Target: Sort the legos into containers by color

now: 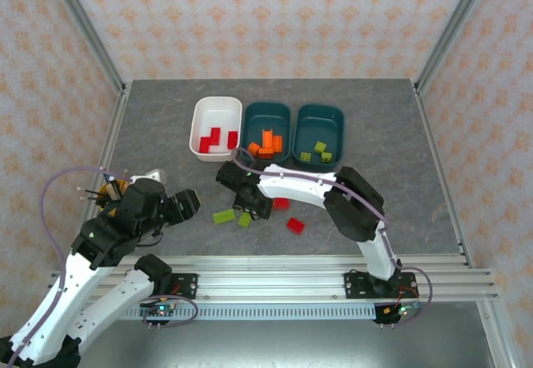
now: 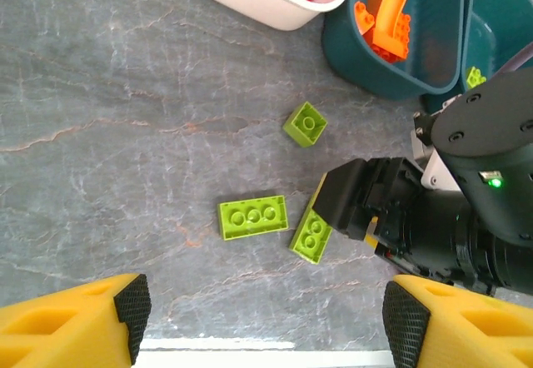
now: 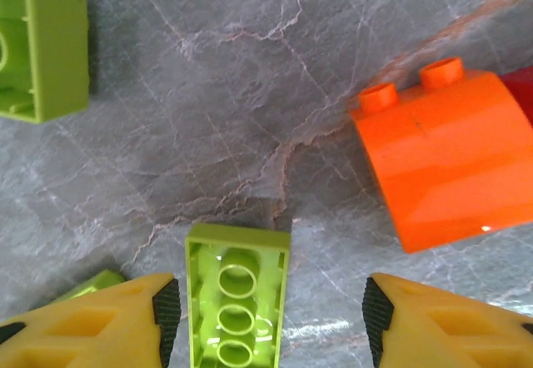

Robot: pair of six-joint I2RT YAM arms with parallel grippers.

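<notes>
Closest to lens: logged right gripper (image 3: 268, 311) spread wide, yellow fingers (image 3: 108, 322) flanking a lime brick (image 3: 237, 297) lying on the table, nothing clamped. Logged left gripper (image 2: 266, 322) likewise open, hovering above gray marbled table (image 1: 400, 176), holding nothing. Found three tubs in a row at far side: white tub (image 1: 196, 126) with red bricks (image 1: 215, 139), middle teal tub (image 1: 246, 122) with orange bricks (image 1: 268, 143), right teal tub (image 1: 340, 126) with lime pieces (image 1: 321, 151). Counted loose near right gripper: loose red bricks (image 1: 296, 225), curved orange brick (image 3: 445, 156), flat lime brick (image 2: 252, 216), small lime cube (image 2: 305, 124).
</notes>
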